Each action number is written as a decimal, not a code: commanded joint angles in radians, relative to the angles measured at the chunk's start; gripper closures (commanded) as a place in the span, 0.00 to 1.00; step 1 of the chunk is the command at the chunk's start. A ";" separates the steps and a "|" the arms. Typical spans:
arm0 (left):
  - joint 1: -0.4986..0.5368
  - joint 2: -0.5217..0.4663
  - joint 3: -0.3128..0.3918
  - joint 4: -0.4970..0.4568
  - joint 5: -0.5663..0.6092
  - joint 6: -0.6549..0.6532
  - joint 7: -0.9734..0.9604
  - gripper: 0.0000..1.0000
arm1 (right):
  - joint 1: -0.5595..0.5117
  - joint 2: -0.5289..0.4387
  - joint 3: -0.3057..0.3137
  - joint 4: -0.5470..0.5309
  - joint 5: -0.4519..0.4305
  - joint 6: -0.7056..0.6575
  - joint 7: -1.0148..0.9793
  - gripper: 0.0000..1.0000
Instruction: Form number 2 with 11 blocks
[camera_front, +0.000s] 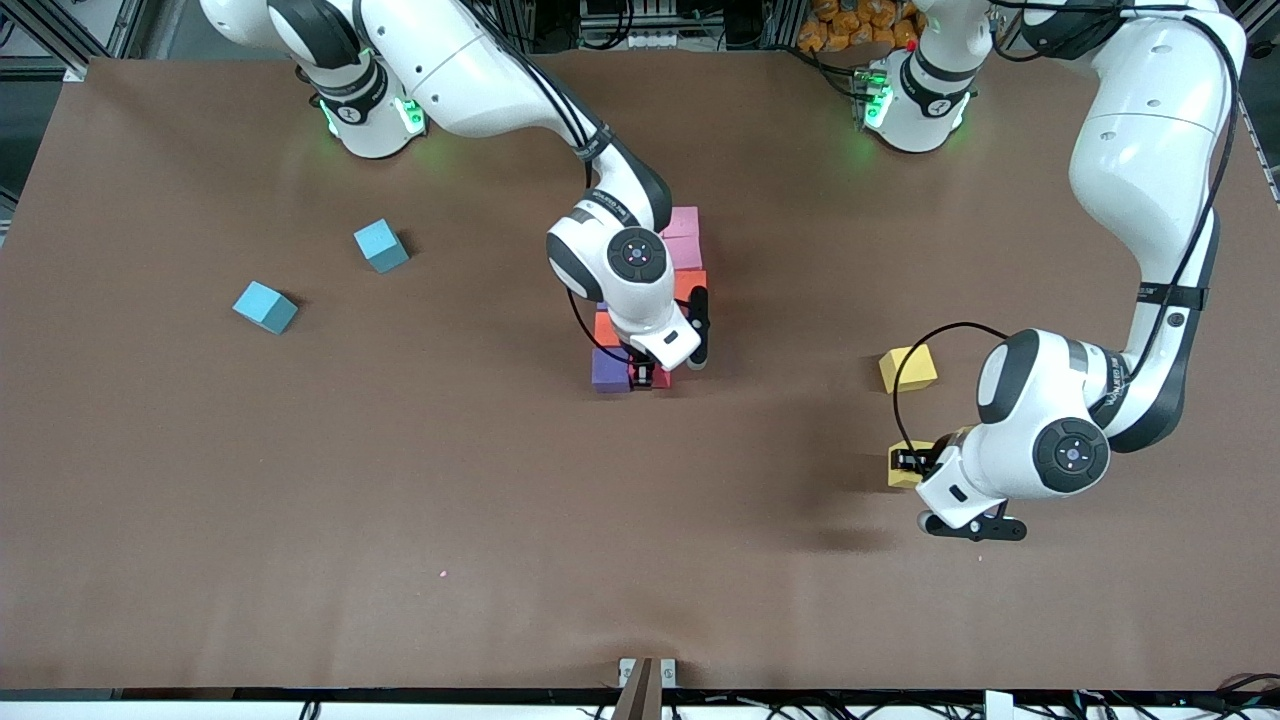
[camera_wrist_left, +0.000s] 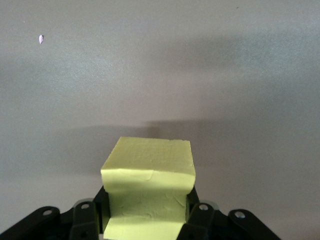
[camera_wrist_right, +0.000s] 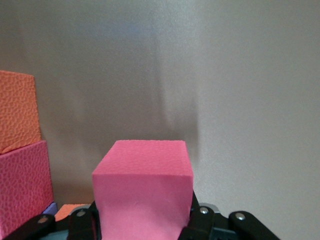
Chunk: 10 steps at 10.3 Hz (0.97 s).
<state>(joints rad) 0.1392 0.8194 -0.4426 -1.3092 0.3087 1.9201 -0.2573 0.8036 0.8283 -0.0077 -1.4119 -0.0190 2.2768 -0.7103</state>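
Blocks (camera_front: 655, 300) sat mid-frame; right tool (camera_wrist_right: 142, 222), gripping a pink cube (camera_wrist_right: 143, 187), risked nudging them; left tool (camera_wrist_left: 147, 220) clamped a yellow cube (camera_wrist_left: 147, 192).

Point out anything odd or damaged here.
The yellow cube in the left pincer is squeezed out of shape, its sides pinched in between the fingers. The pink cube in the right pincer keeps its square form.

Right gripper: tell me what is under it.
The right gripper, shut on a pink cube, hangs over the row of blocks. A purple block shows beside it; the arm covers whatever lies directly below.
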 joint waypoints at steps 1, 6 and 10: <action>-0.006 -0.009 -0.005 -0.002 0.024 -0.012 -0.036 0.58 | -0.009 -0.024 0.006 -0.030 -0.015 -0.002 0.012 0.57; -0.038 0.001 -0.004 -0.001 0.016 -0.009 -0.094 0.57 | -0.006 -0.021 0.006 -0.030 -0.015 0.003 0.034 0.00; -0.038 0.001 -0.001 -0.002 0.023 -0.009 -0.097 0.57 | -0.003 -0.058 0.006 -0.032 -0.009 -0.013 0.041 0.00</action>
<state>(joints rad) 0.1022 0.8230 -0.4410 -1.3118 0.3087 1.9201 -0.3328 0.8032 0.8206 -0.0085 -1.4127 -0.0191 2.2771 -0.6915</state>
